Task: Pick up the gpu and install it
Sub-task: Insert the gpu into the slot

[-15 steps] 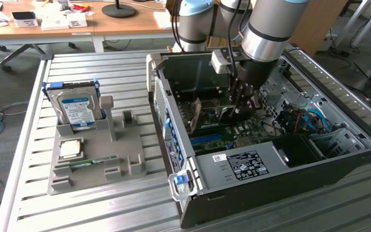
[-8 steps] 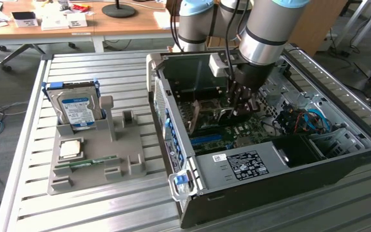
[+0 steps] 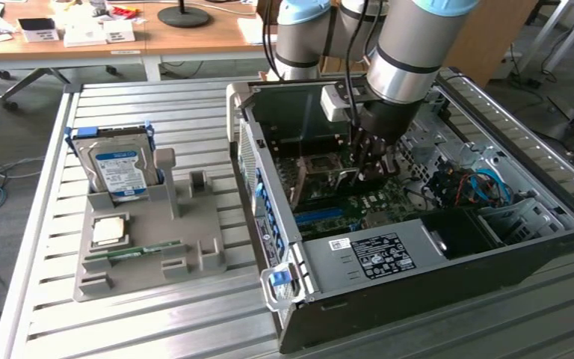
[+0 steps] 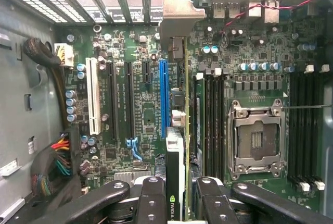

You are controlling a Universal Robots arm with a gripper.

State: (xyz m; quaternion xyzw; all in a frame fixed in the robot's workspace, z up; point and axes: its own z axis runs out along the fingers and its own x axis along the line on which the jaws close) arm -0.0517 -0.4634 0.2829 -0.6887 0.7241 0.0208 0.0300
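My gripper [image 3: 372, 166] reaches down inside the open computer case [image 3: 526, 247], low over the motherboard [image 3: 367, 206]. In the wrist view the gpu [image 4: 179, 125] appears edge-on, a thin card with a silver bracket [image 4: 182, 15] at its far end by the case's rear slots. My gripper [image 4: 179, 203] is shut on the gpu, one black finger [image 4: 152, 198] on each side of it. The card hangs just beside the long blue expansion slot [image 4: 163, 99], parallel to it; whether it touches the slot I cannot tell.
The empty CPU socket [image 4: 255, 140] and black RAM slots [image 4: 213, 120] lie to one side of the card. Cable bundles [image 4: 52, 166] sit near the case wall. Outside the case, a grey fixture [image 3: 197, 224] holds a hard drive [image 3: 117, 168], a CPU [image 3: 107, 230] and a RAM stick [image 3: 132, 253].
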